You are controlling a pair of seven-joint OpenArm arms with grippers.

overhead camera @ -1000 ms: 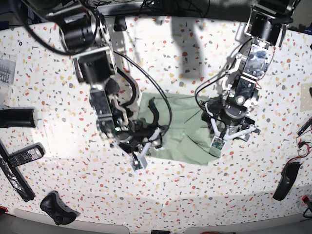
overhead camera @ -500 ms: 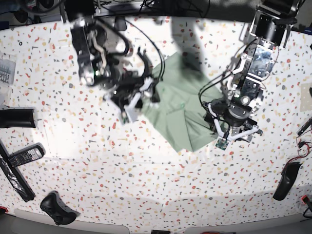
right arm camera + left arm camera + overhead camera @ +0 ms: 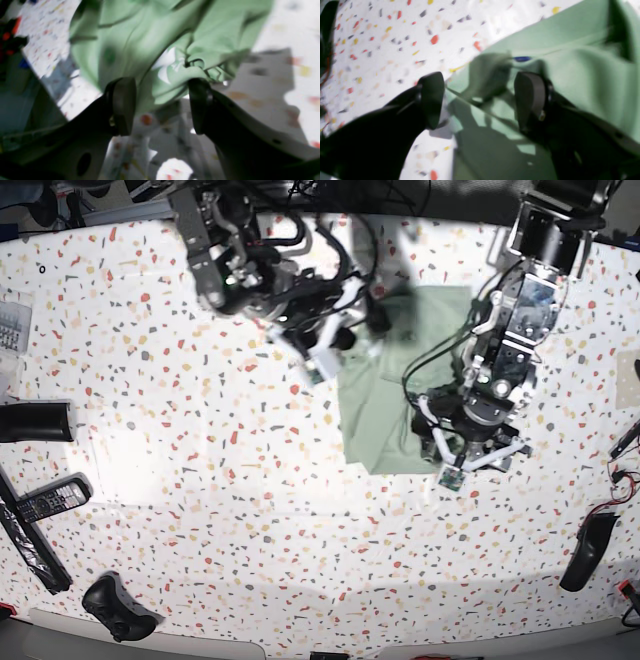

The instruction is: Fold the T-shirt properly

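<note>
The T-shirt point(image 3: 395, 380) is lying rumpled on the speckled counter point(image 3: 200, 480). The right gripper point(image 3: 160, 105) is above a bunched fold of it with partly spread jaws, holding nothing. The left gripper point(image 3: 480, 100) is hanging partly open over the cloth's edge, holding nothing.

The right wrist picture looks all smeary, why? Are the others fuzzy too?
Right wrist view: the T-shirt and speckled table are smeared by blur. Left wrist view: softer blur, with dark gripper shadows on the cloth. Base view: sharpest, though the edges bend like a fisheye.
</note>
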